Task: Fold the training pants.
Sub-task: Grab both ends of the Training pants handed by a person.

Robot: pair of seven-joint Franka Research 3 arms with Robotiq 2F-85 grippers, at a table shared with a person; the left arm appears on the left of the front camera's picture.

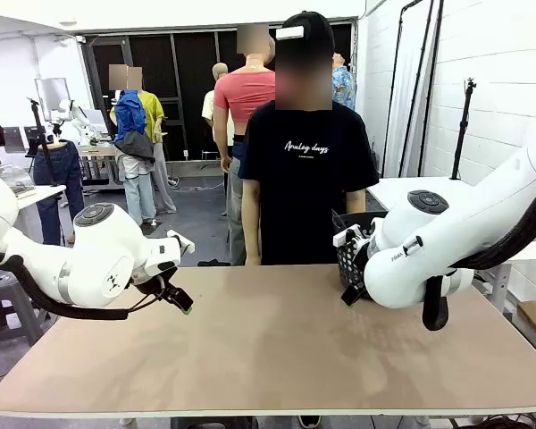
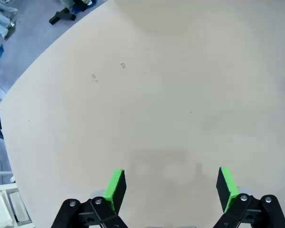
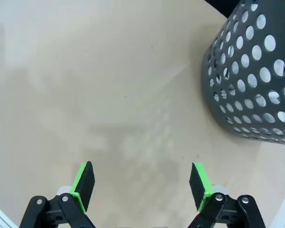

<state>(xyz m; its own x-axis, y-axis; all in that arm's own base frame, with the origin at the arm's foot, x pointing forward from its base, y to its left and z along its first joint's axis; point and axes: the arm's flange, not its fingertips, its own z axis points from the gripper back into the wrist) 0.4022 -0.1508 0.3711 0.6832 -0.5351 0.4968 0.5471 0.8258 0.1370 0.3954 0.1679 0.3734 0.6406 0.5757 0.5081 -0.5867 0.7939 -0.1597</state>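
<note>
The left arm (image 1: pixel 80 264) and right arm (image 1: pixel 447 246) were glossy white, with grey-capped rounded joints and black cables. Their black fingers (image 2: pixel 228 187) bore green pads (image 3: pixel 83 183). The person (image 1: pixel 305 179) wore a black T-shirt with white script and a black cap.

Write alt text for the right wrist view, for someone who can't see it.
The right gripper hangs open above the tan table, its two green pads spread wide with nothing between them. A dark grey perforated basket stands on the table at the upper right of the picture.
</note>
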